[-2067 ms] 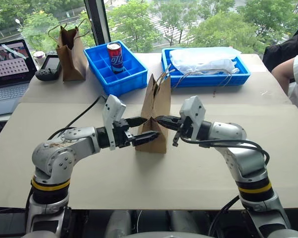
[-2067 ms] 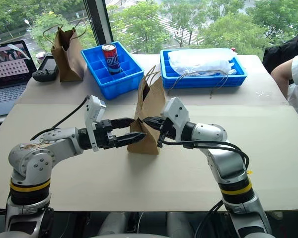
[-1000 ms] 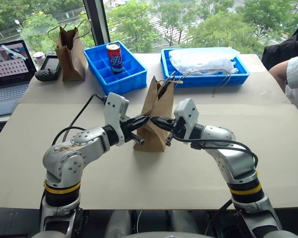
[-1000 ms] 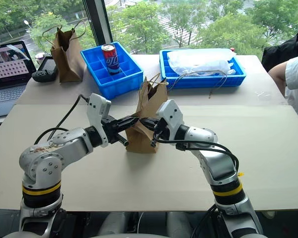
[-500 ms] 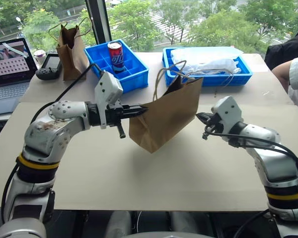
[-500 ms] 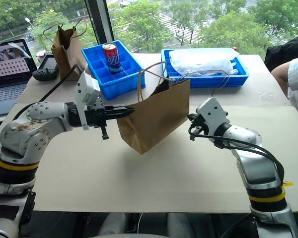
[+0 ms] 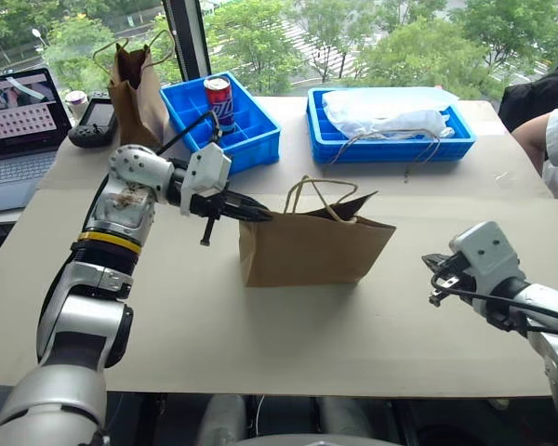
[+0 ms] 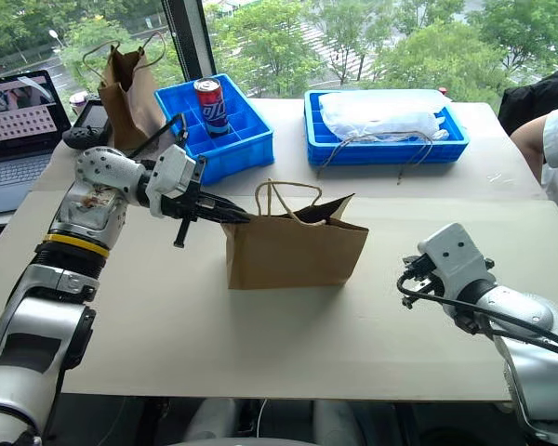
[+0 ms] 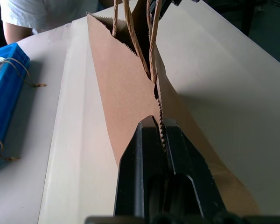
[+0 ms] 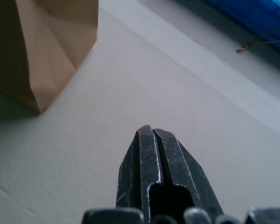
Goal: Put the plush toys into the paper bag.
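Brown paper bag (image 7: 312,251) hides its contents, apparently pinched by left tool (image 9: 157,125).

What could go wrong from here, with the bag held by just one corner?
1. The left gripper is shut on a thin strip of the paper bag rim; a pull could tear the serrated edge or tip the bag.
2. The bag's mouth looks narrow, with the handles crossing it, so toys may snag.
3. The right gripper is shut, empty and apart from the bag, leaving that side unsupported.
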